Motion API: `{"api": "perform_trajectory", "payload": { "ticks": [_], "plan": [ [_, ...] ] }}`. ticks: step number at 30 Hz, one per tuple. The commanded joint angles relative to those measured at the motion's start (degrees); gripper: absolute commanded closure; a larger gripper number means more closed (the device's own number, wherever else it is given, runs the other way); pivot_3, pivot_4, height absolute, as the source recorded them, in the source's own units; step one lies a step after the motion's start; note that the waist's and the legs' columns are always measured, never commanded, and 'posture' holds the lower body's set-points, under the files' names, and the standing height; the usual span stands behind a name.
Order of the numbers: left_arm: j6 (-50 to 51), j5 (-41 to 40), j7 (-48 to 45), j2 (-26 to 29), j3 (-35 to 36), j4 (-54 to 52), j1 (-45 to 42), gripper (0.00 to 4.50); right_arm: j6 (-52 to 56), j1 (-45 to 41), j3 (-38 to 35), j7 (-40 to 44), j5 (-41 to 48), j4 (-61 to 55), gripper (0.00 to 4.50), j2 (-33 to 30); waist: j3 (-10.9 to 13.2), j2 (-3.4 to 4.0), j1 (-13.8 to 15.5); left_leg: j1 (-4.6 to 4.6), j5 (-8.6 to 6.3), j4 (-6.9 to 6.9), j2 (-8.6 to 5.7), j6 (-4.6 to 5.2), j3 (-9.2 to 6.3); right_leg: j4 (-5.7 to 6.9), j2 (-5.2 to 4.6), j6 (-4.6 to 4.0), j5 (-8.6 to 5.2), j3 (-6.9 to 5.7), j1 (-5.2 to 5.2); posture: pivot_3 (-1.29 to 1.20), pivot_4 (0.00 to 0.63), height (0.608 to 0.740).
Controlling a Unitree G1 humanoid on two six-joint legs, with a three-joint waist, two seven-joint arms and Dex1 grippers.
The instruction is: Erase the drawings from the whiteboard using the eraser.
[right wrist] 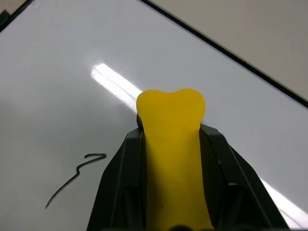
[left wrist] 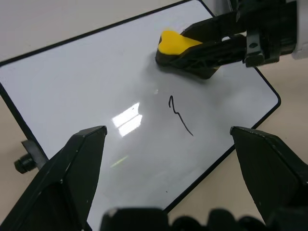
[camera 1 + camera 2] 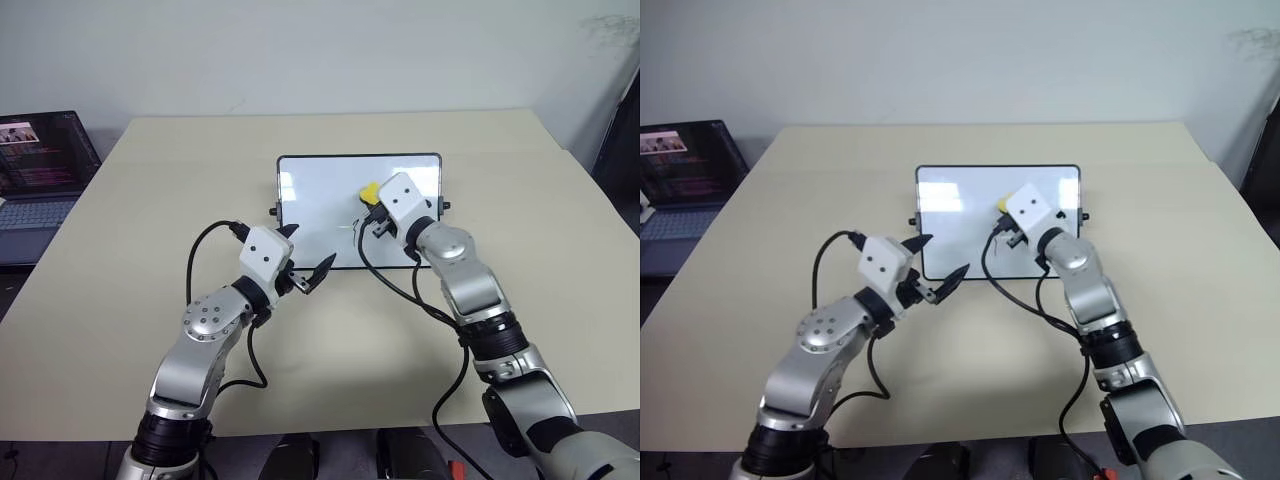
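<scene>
Right wrist view shows the right gripper [image 1: 173,192] clamped on the eraser [image 1: 172,144], pressed to the whiteboard [image 1: 57,72] near one remaining squiggle [image 1: 77,178]. Beside the board, the left gripper [image 3: 305,262] hangs with fingers spread, holding nothing.

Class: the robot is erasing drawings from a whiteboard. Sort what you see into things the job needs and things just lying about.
Needed:
whiteboard
eraser, clamped in the right gripper
remaining drawing

Lying about:
laptop
table
left gripper, open and idle
</scene>
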Motion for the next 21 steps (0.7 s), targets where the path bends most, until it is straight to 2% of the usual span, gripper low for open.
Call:
{"api": "perform_trajectory", "payload": {
  "ticks": [1,5,8,15,21],
  "plan": [
    [3.91,-3.18,-0.13,2.13,4.8,-8.45,3.08,0.0,12.92,2.28,-6.84,1.84,7.03,-11.75,3.36,0.7,0.0,0.0,-0.09,0.0,0.0,-0.02,0.01,0.0,0.0,-0.01,0.0,0.0,0.0,0.01,0.0,0.0,0.15,0.74],
    [8.63,-7.05,2.63,0.51,8.22,-14.46,8.47,0.0,27.57,6.97,-15.98,0.74,16.64,-21.55,3.36,5.47,0.0,0.0,-0.01,0.0,-0.08,-0.09,0.04,0.13,-0.01,-0.07,0.0,-0.01,-0.02,0.04,0.01,0.0,0.15,0.74],
    [9.33,-6.83,5.03,-0.6,9.0,-16.62,12.0,0.0,30.51,10.8,-19.67,-0.35,19.05,-24.84,3.36,5.62,0.0,0.0,0.11,0.01,-0.1,-0.07,0.03,0.16,-0.02,-0.03,-0.01,-0.01,-0.02,0.04,0.03,0.0,0.15,0.74],
    [8.52,-5.46,9.14,-4.12,4.57,-18.4,16.81,0.0,30.33,16.29,-18.94,-3.03,20.26,-28.23,3.36,4.19,0.02,0.03,0.16,0.05,-0.12,-0.06,0.01,0.2,0.0,-0.01,-0.01,0.0,-0.02,0.0,0.07,0.0,0.15,0.74],
    [8.14,-5.18,9.49,-4.2,3.56,-17.78,16.38,0.0,29.44,16.19,-17.37,-3.83,21.32,-27.61,3.36,2.77,0.02,0.03,0.03,0.06,-0.11,-0.06,0.03,0.19,0.05,-0.01,0.01,0.0,-0.03,0.0,0.08,0.0,0.15,0.74]
  ]
}}
